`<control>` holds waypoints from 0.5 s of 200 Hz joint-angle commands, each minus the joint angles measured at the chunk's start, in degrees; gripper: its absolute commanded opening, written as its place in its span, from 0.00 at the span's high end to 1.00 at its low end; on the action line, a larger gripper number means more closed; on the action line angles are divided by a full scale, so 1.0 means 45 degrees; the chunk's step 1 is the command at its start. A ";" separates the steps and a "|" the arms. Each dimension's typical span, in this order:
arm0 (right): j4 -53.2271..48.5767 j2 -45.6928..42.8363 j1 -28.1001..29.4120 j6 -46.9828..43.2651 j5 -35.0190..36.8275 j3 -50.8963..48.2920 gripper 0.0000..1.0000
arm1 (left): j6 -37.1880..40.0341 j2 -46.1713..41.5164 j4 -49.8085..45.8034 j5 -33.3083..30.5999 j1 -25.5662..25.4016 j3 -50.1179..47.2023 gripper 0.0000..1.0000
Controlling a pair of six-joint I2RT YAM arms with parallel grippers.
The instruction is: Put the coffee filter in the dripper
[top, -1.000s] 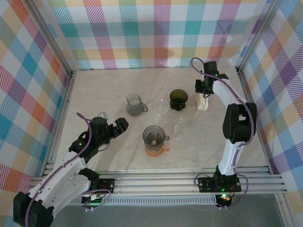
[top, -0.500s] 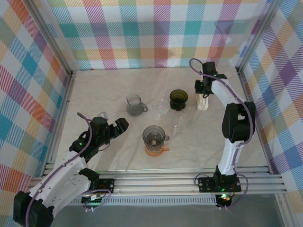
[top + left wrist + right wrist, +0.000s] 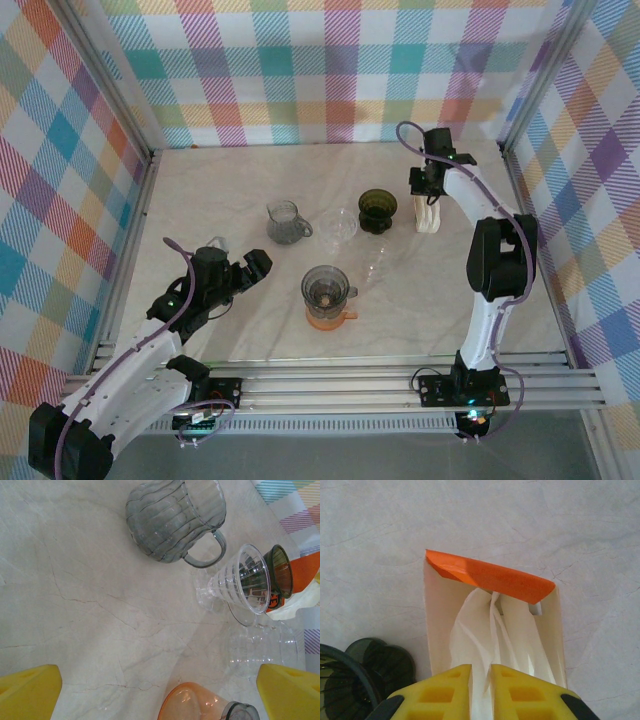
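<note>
Coffee filter point(image 3: 475, 630), between right gripper's open fingers, inside orange-topped pack point(image 3: 490, 577)

The right gripper point(image 3: 481, 672) hides the bottom of the coffee filters point(image 3: 470, 625). The dark dripper point(image 3: 355, 680) is cut off at the edge.

We've got the pitcher point(image 3: 287, 222) on the left, the clear dripper point(image 3: 342, 225) just right of it, then the dark dripper point(image 3: 377, 210), then the filter holder point(image 3: 428, 218) with a coffee filter point(image 3: 475, 630) in it.

We find no text, label, brand or number we can read; small dark marks on the orange-topped filter pack point(image 3: 306, 571) are too small to read.
</note>
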 commanded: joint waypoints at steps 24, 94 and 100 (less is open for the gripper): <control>-0.0419 0.0360 0.0153 -0.0178 0.0352 0.0367 0.79 | 0.0085 -0.0052 0.0121 -0.0043 -0.0052 0.0251 0.00; -0.0335 0.0148 0.0300 -0.0352 0.0719 0.0330 0.93 | 0.0060 -0.0093 0.0115 -0.0065 -0.0052 0.0183 0.00; -0.0340 0.0057 0.0291 -0.0360 0.0691 0.0331 0.95 | 0.0060 -0.0093 0.0119 -0.0080 -0.0049 0.0189 0.00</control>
